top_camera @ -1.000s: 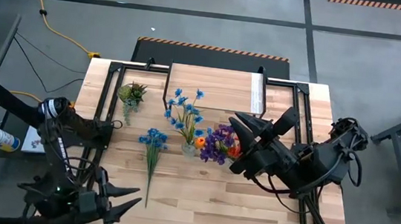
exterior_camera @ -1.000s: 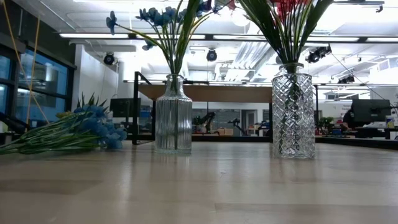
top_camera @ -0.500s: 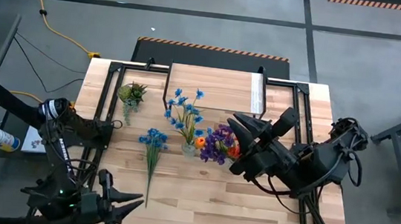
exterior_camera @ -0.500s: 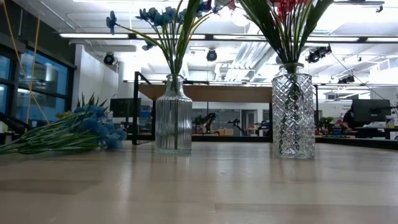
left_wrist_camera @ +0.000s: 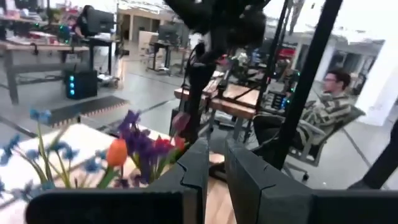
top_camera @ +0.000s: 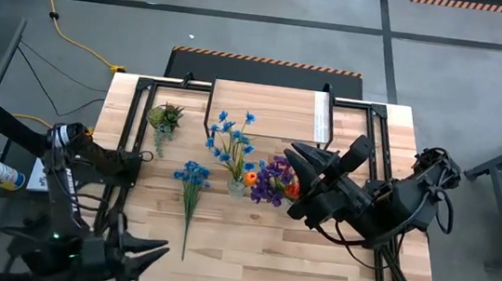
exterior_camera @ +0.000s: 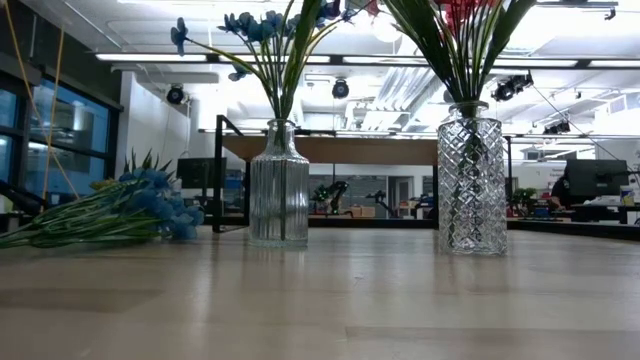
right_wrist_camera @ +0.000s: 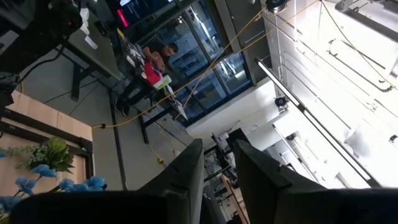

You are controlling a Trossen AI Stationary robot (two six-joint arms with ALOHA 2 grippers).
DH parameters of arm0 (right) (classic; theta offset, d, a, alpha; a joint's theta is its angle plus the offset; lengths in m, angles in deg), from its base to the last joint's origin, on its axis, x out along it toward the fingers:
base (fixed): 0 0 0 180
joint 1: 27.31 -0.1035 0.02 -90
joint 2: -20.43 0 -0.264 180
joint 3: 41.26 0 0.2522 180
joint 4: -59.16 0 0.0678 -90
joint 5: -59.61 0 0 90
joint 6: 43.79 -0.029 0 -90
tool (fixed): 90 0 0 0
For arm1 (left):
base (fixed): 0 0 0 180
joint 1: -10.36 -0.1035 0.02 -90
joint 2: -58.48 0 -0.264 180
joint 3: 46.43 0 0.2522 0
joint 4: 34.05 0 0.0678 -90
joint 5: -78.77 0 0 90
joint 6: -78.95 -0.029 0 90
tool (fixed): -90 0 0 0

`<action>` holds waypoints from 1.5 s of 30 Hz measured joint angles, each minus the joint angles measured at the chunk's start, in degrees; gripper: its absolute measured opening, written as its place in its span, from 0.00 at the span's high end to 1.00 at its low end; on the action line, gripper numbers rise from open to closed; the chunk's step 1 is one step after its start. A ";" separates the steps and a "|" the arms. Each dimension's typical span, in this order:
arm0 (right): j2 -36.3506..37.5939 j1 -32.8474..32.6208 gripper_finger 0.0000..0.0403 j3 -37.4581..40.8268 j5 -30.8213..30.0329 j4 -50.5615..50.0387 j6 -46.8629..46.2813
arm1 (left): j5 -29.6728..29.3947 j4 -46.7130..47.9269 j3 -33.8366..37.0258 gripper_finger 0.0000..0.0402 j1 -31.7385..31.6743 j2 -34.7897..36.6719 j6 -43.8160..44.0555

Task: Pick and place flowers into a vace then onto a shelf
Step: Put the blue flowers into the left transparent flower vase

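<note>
Left gripper (top_camera: pixel 141 252) at near counter (top_camera: pixel 249 243) edge, fingers nearly together, empty. Blooms cropped in low view. Loose blue flowers (top_camera: pixel 191 190) lie flat left of ribbed glass vase (exterior_camera: pixel 279 185) holding blue stems. Right gripper (top_camera: pixel 301 155), narrow gap, empty, above diamond-cut vase (exterior_camera: pixel 471 180). Wood shelf (top_camera: pixel 268 111) beyond, bare.

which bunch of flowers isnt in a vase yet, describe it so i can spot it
On the plank table, look left of the two glass vases in the middle. The loose blue bunch lies flat there, blooms toward the shelf, stems pointing at the near edge. Unlike its neighbours, it lies flat.
</note>
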 joint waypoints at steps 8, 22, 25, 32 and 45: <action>0.02 -0.39 0.79 0.00 -0.07 0.01 -0.02 | -0.88 10.33 -14.30 0.78 -0.12 0.01 -8.49; 0.02 -1.14 0.79 0.00 0.01 0.01 0.55 | 24.54 16.97 -25.01 0.78 -0.99 -0.24 -16.63; 0.02 -1.14 0.79 0.00 0.01 0.01 0.45 | 32.00 22.92 -32.62 0.78 0.55 -0.15 -21.55; 0.04 -1.14 0.79 0.00 -0.12 0.02 0.42 | 38.79 46.99 -43.95 0.78 4.50 3.41 -15.59; 0.07 -1.14 0.79 0.00 -0.56 0.44 -0.27 | -0.33 60.92 -45.30 0.78 4.40 6.48 -5.71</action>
